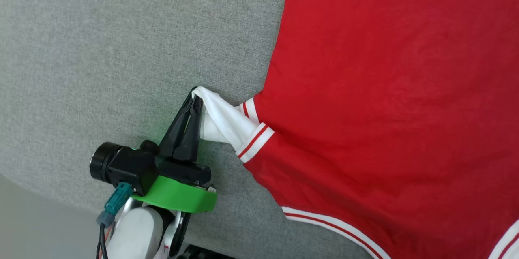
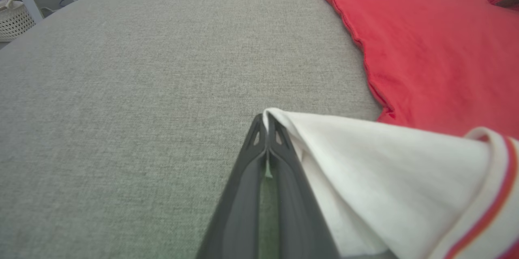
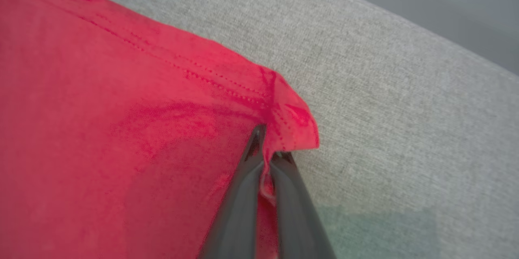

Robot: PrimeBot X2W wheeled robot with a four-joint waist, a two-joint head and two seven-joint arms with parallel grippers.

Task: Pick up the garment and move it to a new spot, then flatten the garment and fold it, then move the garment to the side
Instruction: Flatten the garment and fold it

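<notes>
Because the garment [image 1: 385, 88] is thin knit cloth, it should be treated as light, limp and non-fragile. It will likely sag, stretch and drag across the grey woven surface [image 1: 121, 48] rather than hold any shape. It lies spread over the right part of that surface, with the red body flat and one white sleeve [image 1: 225, 123] drawn out toward the left. Recommended hold points are seams and trimmed edges, which should resist stretching better than open cloth. The left gripper [image 1: 197, 96] has its fingers pressed together on the tip of the white sleeve. The right gripper [image 3: 267, 145] has its fingers clamped on a stitched red hem corner [image 3: 292, 117]. Count: one garment, two grippers, two fingers on each, two hold points in use.
</notes>
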